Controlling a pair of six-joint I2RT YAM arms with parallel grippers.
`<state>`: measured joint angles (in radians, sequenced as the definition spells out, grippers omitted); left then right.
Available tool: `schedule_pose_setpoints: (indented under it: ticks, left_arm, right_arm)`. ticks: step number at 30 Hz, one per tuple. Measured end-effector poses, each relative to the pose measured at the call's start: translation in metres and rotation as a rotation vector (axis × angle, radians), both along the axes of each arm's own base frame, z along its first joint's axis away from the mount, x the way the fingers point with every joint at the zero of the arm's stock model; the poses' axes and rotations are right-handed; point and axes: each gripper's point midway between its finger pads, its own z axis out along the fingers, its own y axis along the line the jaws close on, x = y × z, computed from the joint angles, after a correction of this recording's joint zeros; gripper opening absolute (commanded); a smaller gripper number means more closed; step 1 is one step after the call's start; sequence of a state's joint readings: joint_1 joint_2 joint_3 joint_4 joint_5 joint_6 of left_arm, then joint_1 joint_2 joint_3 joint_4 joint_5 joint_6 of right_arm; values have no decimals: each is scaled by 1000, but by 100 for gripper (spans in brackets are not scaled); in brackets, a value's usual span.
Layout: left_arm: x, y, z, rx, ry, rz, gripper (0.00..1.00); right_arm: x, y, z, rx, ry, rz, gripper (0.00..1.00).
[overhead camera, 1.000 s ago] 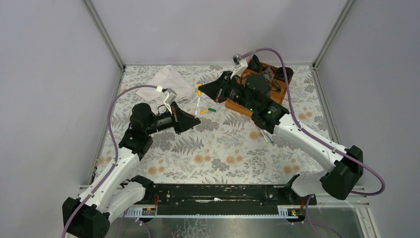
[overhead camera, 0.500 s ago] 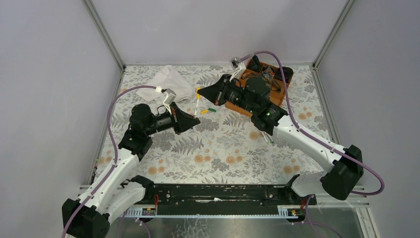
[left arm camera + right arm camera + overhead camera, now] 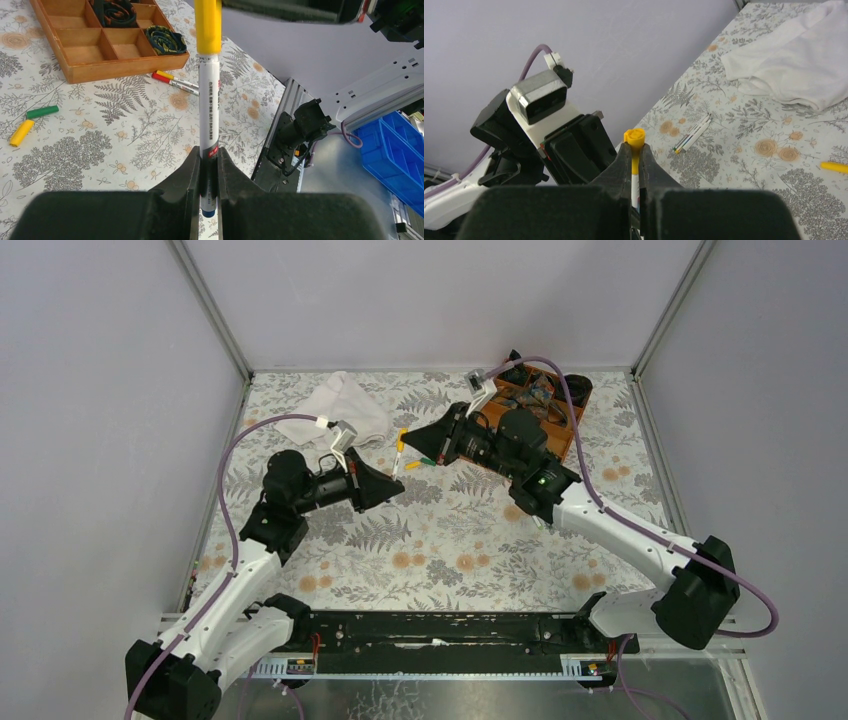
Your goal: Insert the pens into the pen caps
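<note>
Left fingers (image 3: 385, 486) in the top view are clenched on a pen (image 3: 399, 454) held off the tabletop (image 3: 450, 540). Right fingers (image 3: 425, 436), at the pen's 2 o'clock, grasp the yellow cap (image 3: 401, 436) on its far end. A green cap (image 3: 428, 461) and a loose yellow cap (image 3: 412, 466) lie at the pen's 4 o'clock.

Left wrist view: the pen stands at centre with the yellow cap on its 12 o'clock end. A wooden tray (image 3: 125, 64) is at 10 o'clock, with two pens (image 3: 175, 82) just beside it.

Right wrist view: the yellow cap is pinched between the right fingers. A white cloth (image 3: 794, 65) is at 2 o'clock

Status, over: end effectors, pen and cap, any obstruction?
Left end effector shut on pen. Right end effector shut on yellow cap, sitting on pen's top. Wooden tray and green cap lie clear below.
</note>
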<state>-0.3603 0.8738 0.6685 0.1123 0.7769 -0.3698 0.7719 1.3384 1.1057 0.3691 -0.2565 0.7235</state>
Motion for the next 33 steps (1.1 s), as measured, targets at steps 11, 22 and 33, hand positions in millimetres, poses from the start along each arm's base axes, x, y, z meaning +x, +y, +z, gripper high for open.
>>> schedule_pose_setpoints:
  ticks: [11, 22, 33]
  left_arm:
    - [-3, -1, -6, 7, 21, -7, 0]
    - [-1, 0, 2, -5, -16, 8, 0]
    - [-2, 1, 4, -8, -23, 8, 0]
  right_arm:
    - [-11, 0, -12, 3, -7, 35, 42]
    - [-33, -11, -63, -141, 90, 131, 86]
    - [-13, -17, 6, -32, -30, 162, 77]
